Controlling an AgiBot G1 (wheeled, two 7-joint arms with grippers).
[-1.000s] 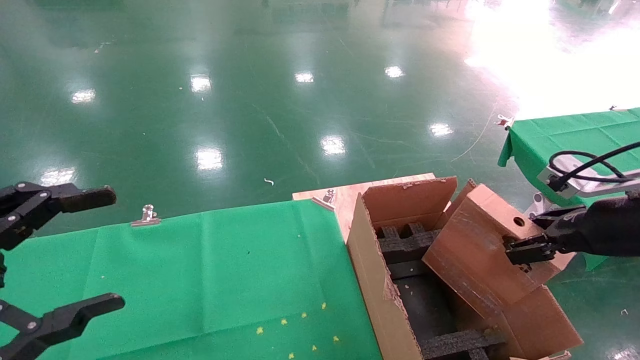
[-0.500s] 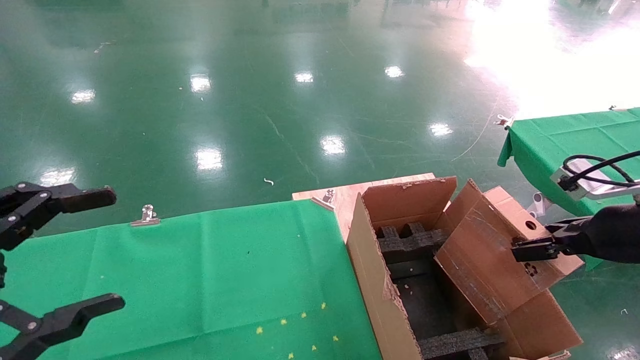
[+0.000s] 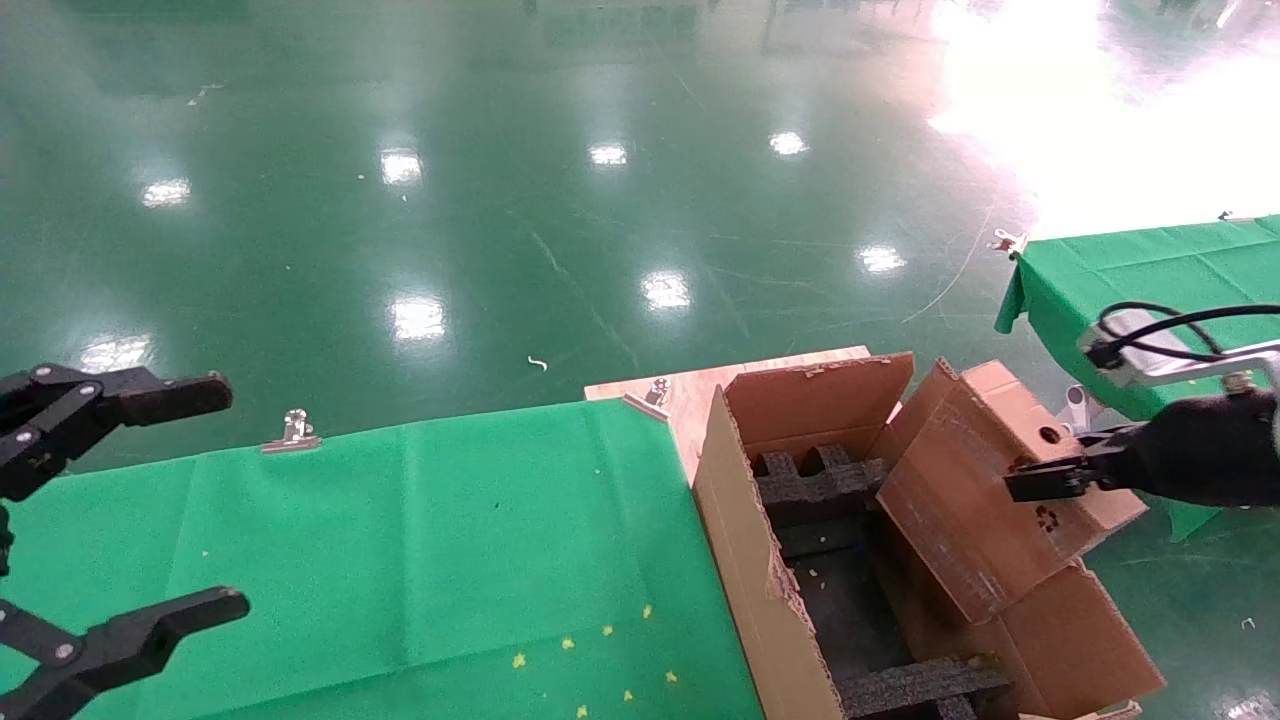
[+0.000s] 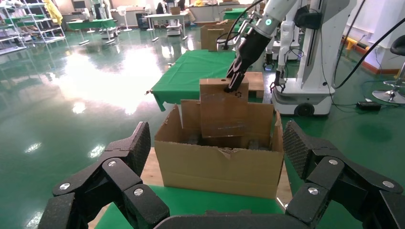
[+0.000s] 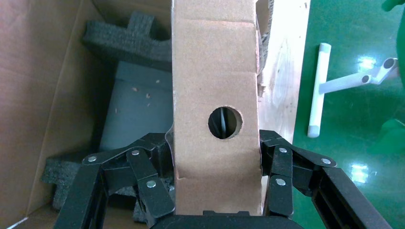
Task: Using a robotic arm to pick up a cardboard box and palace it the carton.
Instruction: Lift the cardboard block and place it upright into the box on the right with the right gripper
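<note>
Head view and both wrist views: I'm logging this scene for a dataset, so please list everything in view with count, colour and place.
cardboard box: 1, brown, tilted over the carton's opening, held
carton: 1, brown, open, beside the green table
foam inserts: several, black, inside the carton
green table: 1, left of the carton
second table: 1, green, far right
clips: 2, silver, table's far edge
floor: green, glossy
right claw: black, clamping the cardboard box
left claw: black, open, over the green table's left edge

Cardboard box [image 3: 985, 505]: plain brown, flat, rectangular; round hole in narrow edge, small printed symbol on face. Tilted, lower end inside carton, clamped at upper end by right claw [image 3: 1040, 480].

Carton [image 3: 760, 560]: large, brown, corrugated, flaps open and ragged; black foam inserts [image 3: 815, 480] inside.
</note>
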